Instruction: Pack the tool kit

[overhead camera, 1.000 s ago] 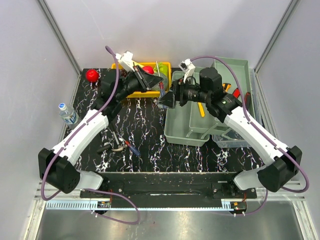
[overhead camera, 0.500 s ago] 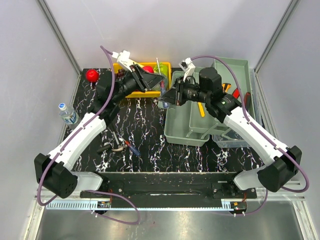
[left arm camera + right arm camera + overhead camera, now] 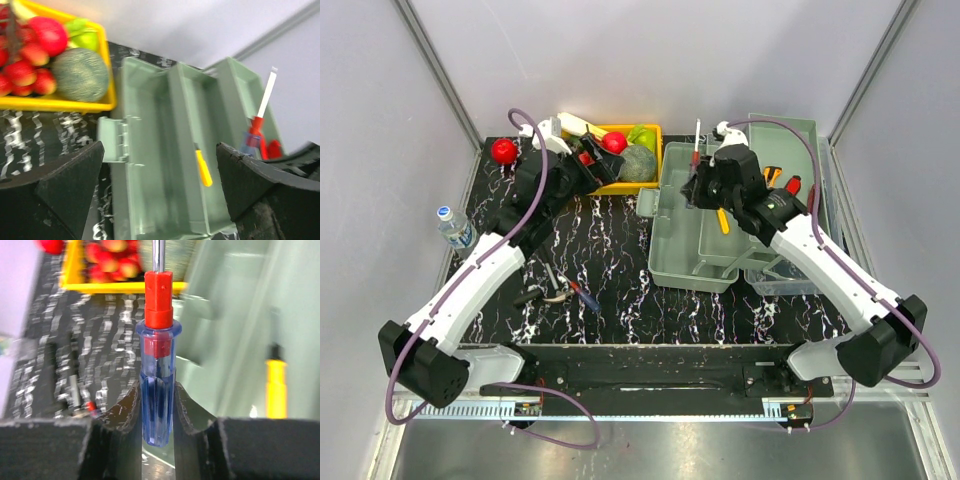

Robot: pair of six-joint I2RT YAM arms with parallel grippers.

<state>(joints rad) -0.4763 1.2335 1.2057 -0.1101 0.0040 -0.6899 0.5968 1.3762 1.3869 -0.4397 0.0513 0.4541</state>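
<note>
No legible text, brand, number or sign was found in any of the three views. Any print on the water bottle (image 3: 452, 226) at the left edge of the table was too small to make out. The screwdriver (image 3: 157, 390), seen close in the right wrist view, was sharp but showed no readable marking. The toolbox (image 3: 150, 165) surfaces likewise gave nothing that could be read.
</note>
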